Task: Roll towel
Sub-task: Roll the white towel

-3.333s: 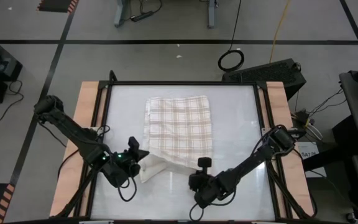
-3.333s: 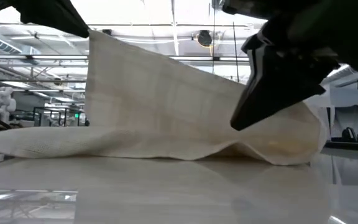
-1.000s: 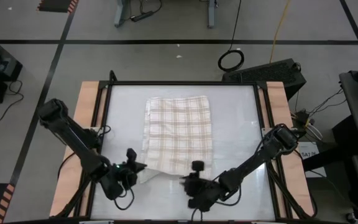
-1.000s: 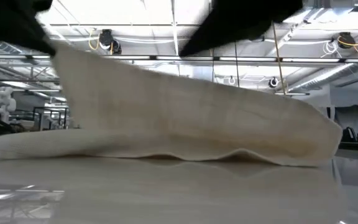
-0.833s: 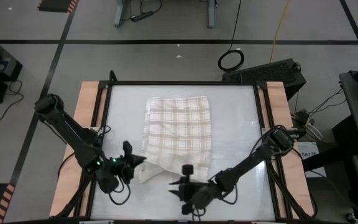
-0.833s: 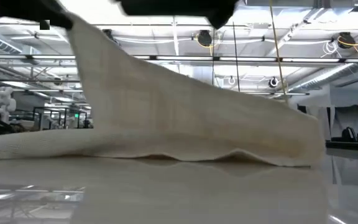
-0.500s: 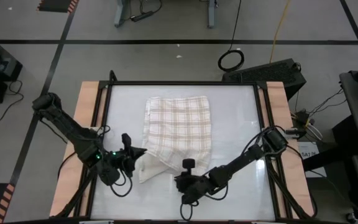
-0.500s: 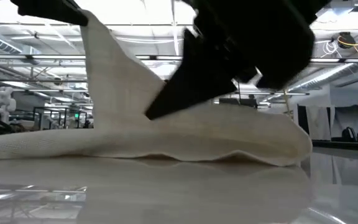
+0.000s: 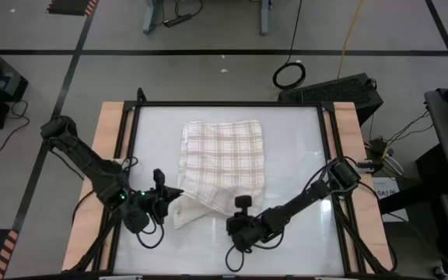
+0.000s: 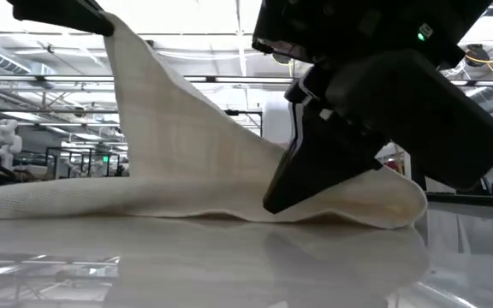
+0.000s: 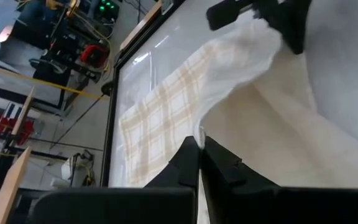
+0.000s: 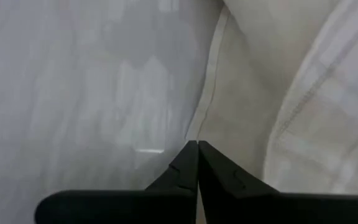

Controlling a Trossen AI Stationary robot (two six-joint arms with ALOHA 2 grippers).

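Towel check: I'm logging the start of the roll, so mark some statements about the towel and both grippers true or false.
1. The left gripper is shut on the towel and holds one near corner up. True.
2. The right gripper has its fingers wide open above the table. False: its fingers are shut on the towel's near edge.
3. The towel is already rolled into a tight cylinder. False: most of it lies flat, with only the near edge raised.
4. The towel has a plaid check pattern. True.
5. The towel's far end hangs over the table's rim. False: it lies wholly on the table.
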